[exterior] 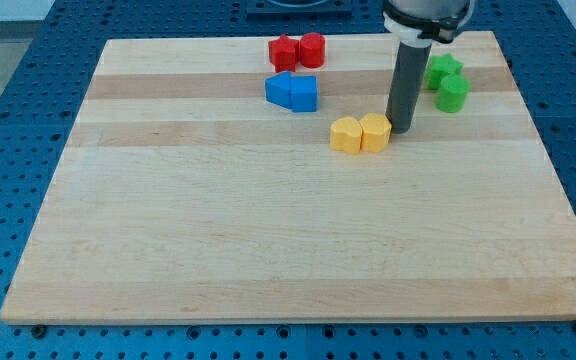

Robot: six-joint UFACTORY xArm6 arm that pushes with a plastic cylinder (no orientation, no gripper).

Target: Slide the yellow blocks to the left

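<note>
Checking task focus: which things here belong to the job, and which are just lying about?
Job: two yellow blocks, touching side by side; my tip at their right edge.
Lying about: red blocks, blue blocks, green blocks.

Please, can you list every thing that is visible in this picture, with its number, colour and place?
red blocks: 2, red, touching, near the view's top
blue blocks: 2, blue, touching, just below the red pair
yellow blocks: 2, yellow, touching, near the middle, right of the blue pair
green blocks: 2, green, at the view's upper right
board: 1, pale wood
table: 1, blue, perforated, around the board
my tip: 1, dark rod, at the right side of the yellow pair
</note>
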